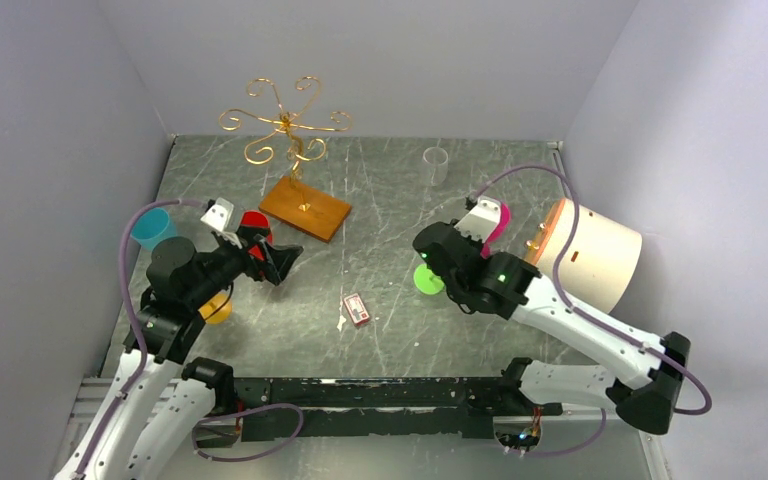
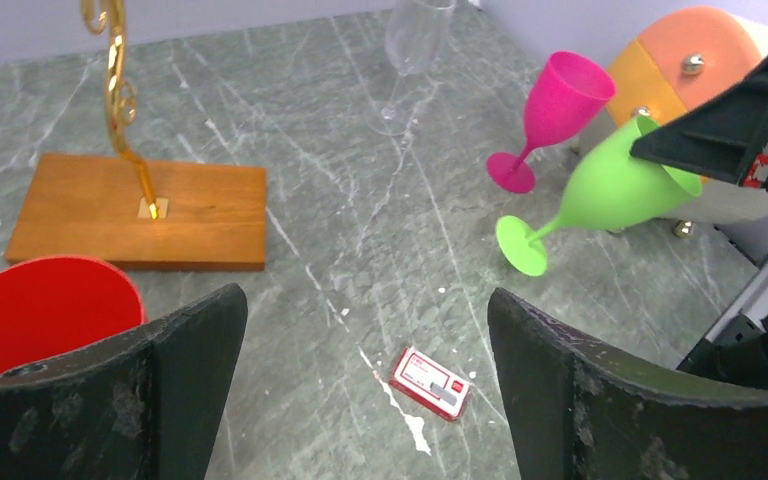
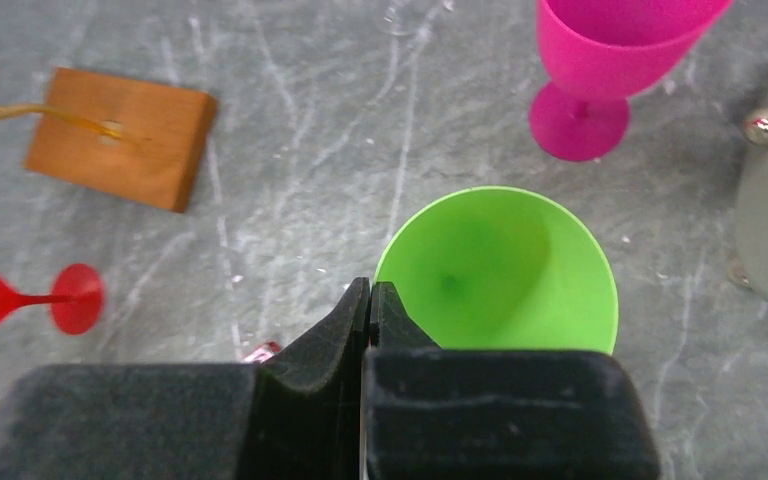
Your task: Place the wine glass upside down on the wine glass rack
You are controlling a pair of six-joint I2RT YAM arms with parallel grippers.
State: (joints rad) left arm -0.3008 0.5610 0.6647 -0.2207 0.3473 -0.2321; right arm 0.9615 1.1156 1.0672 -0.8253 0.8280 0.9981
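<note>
The gold wire wine glass rack [image 1: 284, 125] stands on its brown wooden base [image 1: 305, 207] at the back left; the base also shows in the left wrist view [image 2: 140, 210] and the right wrist view [image 3: 120, 135]. My right gripper [image 3: 370, 300] is shut on the rim of a green wine glass [image 3: 495, 270]. The glass [image 2: 610, 185] hangs tilted, mouth up, its foot [image 1: 427, 279] low over the table, right of the middle. My left gripper [image 2: 365, 330] is open and empty, near the red glass and in front of the rack base [image 1: 278, 262].
A red glass [image 1: 253, 222] stands by my left gripper. A pink glass [image 1: 498, 222] and a clear glass [image 1: 436, 165] stand at the back right. A white and orange drum [image 1: 590, 250] lies at the right. A small red-white box [image 1: 356, 309], a blue cup [image 1: 153, 228] and a yellow object [image 1: 217, 308] are nearby.
</note>
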